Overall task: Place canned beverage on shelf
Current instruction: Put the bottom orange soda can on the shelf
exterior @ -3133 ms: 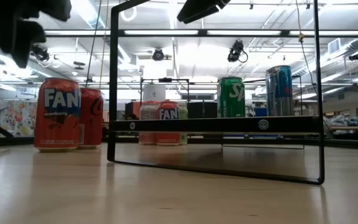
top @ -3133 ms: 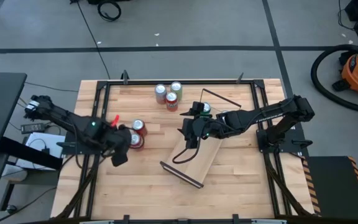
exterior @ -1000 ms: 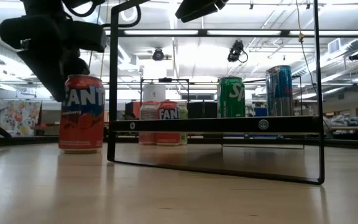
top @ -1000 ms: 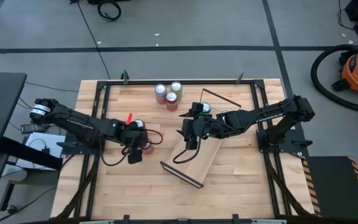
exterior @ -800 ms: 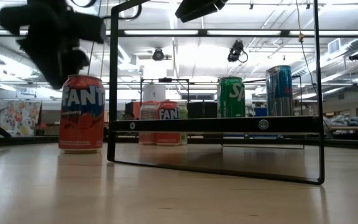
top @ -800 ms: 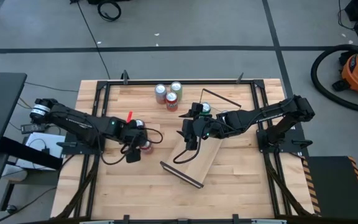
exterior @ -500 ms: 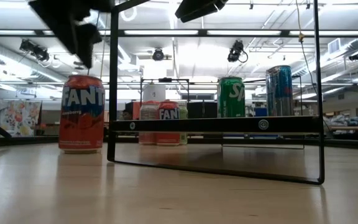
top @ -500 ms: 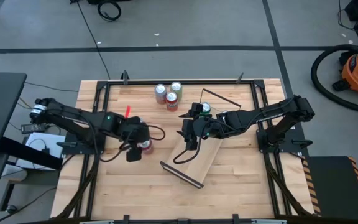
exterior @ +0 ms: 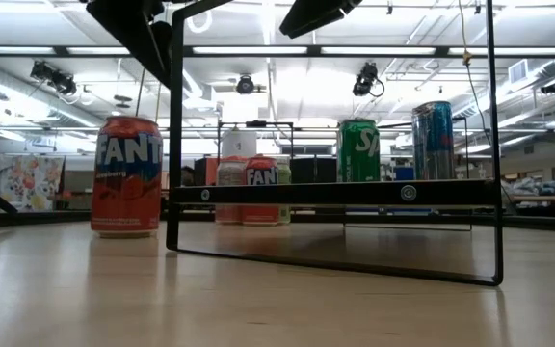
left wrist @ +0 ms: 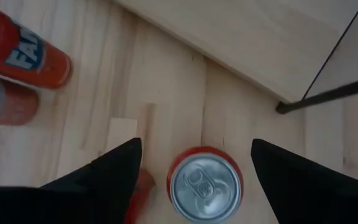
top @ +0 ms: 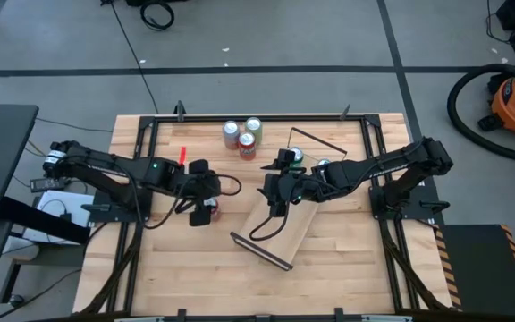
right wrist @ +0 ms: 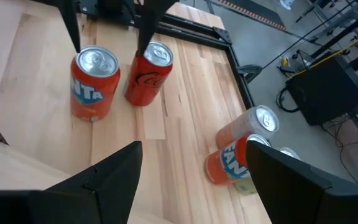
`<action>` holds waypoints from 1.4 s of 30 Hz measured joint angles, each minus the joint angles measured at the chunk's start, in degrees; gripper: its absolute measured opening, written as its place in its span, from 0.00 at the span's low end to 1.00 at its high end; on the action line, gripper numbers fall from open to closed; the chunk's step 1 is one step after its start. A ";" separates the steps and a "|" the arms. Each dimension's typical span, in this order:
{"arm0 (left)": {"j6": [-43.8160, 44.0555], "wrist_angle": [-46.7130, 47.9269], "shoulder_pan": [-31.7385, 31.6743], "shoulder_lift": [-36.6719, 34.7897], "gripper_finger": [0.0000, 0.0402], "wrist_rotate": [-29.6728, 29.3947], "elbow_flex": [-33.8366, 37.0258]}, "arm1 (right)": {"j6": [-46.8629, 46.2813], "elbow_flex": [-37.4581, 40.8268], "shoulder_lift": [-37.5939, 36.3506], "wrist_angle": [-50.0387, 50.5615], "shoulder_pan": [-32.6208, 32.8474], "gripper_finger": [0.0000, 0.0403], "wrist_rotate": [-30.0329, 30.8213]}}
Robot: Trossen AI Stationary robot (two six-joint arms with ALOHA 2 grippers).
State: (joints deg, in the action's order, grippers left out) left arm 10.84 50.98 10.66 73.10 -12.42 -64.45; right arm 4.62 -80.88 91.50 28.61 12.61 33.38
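My table (top: 164, 268): wood top, black frame round the edges. On it, far side: 3 cans (top: 241, 137) bunched together. Mid-left: 2 red cans, a Fanta (right wrist: 93, 83) and a Coke (right wrist: 149, 73), just beside each other, both upright. Centre: shelf (top: 293, 225) standing skewed to the table edges, wire frames at both ends. On the shelf plank: green can (exterior: 358, 150) and blue can (exterior: 434, 141), upright, side by side.

Red Fanta can (left wrist: 205, 185) with silver top between the open black left gripper (left wrist: 194, 163) fingers, pale wood shelf (left wrist: 247, 37) beyond (black wire frame), possibly darker red can (right wrist: 148, 73) beside.
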 joint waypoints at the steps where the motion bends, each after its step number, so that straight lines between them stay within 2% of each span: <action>1: -0.07 -0.35 0.00 0.00 0.80 -0.09 0.00 | 0.00 0.00 0.00 0.01 0.01 0.74 0.01; 4: -0.14 -1.08 0.04 0.02 0.86 -1.68 0.00 | 0.02 0.00 0.00 0.17 -0.01 0.74 0.03; 7: -0.16 -1.55 0.00 0.02 0.97 -6.60 0.00 | 0.02 0.00 0.00 0.19 -0.01 0.74 0.03; 9: -0.46 -1.74 -0.17 0.02 0.97 -9.73 0.00 | 0.02 0.00 0.00 0.23 -0.01 0.74 0.03; 11: -0.47 -2.33 -0.49 0.02 0.96 -10.28 0.00 | 0.04 0.00 0.00 0.29 -0.01 0.74 0.03; 13: -0.50 -2.08 -0.66 0.02 0.95 -7.22 0.00 | 0.02 0.00 0.00 0.51 -0.01 0.74 0.03; 18: -1.42 -0.66 -0.38 0.02 0.95 10.84 0.00 | -0.16 0.00 0.00 1.04 -0.01 0.74 0.03; 19: -2.34 -0.80 -0.10 0.02 0.95 12.36 0.00 | -0.26 0.00 0.00 1.04 -0.01 0.74 0.03; 25: -6.07 -0.48 1.27 0.08 0.95 7.71 0.00 | -0.57 0.00 0.02 1.04 -0.01 0.74 0.03; 29: -10.69 1.69 1.81 2.61 0.95 4.54 -0.02 | -0.57 0.00 0.02 1.02 -0.01 0.74 0.01; 35: -16.36 2.44 1.77 7.47 0.95 4.28 -0.02 | -0.78 0.00 0.02 0.61 -0.01 0.74 -0.36; 42: -16.82 7.36 0.30 12.85 0.95 4.59 0.00 | -1.03 0.00 0.02 0.70 -0.01 0.74 -0.38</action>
State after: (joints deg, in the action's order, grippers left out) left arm -5.99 58.35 10.95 85.95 -7.83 -64.45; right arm 3.60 -80.88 91.53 29.31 12.60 32.99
